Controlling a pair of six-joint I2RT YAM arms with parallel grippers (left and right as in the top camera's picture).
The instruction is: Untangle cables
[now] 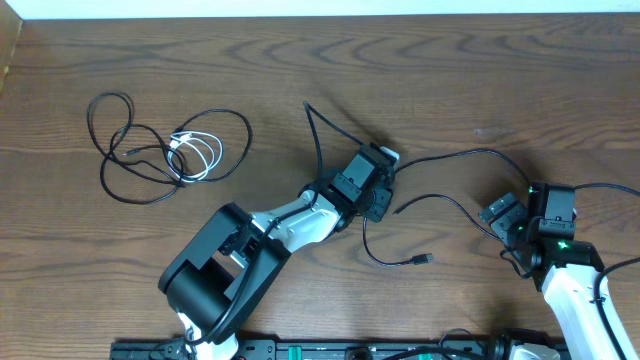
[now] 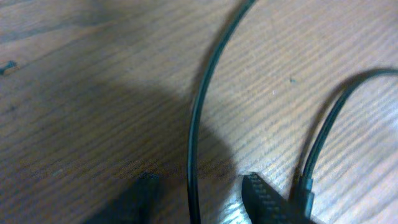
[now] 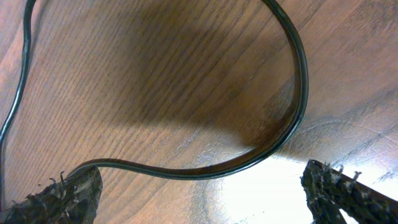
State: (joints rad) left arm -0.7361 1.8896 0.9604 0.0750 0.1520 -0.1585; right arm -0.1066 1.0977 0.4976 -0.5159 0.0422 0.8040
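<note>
Black cable (image 2: 193, 124) seemingly touching left hand (image 1: 380, 160).

Black cable (image 1: 128, 152) in loose loops around coiled white cable (image 1: 196, 157), left; more mid-table.

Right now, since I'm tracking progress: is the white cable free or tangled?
Tangled: the white cable lies bunched inside black cable loops, overlapping them.

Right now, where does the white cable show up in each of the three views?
Overhead: the white cable lies at far left, coiled among the loops of the black cable.
Left wrist: not in it; only thin black cable shows.
Right wrist: not in it; only thin black cable shows.
Shared landmark: the wood-grain table, which fills all three views.
</note>
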